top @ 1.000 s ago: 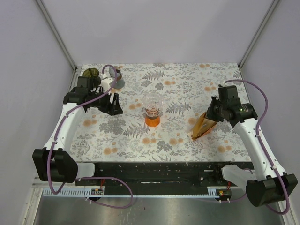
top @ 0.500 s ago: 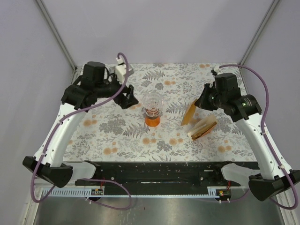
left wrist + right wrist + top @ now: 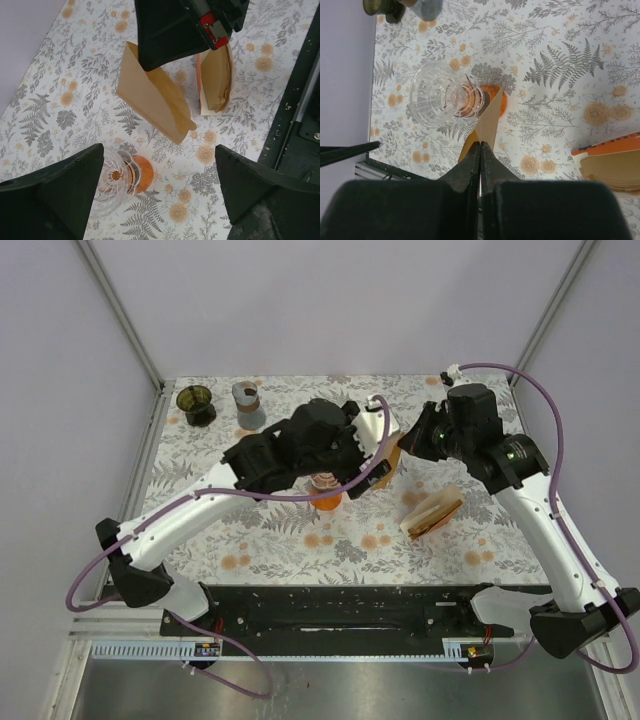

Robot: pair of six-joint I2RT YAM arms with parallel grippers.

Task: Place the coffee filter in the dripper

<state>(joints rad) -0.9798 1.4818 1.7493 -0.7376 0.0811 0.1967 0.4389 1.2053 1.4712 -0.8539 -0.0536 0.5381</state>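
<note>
Left gripper (image 3: pixel 160 185) swung over from far-left, jaws wide, empty | right gripper (image 3: pixel 480 150) pinching flat brown paper coffee filter (image 3: pixel 487 125) just beside clear glass dripper (image 3: pixel 437 95) | we'd spread filter before lowering.

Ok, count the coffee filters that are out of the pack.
1. The filter hangs pinched in the right hand, near the dripper. The rest lie stacked in the pack; the left arm could hide others.
</note>
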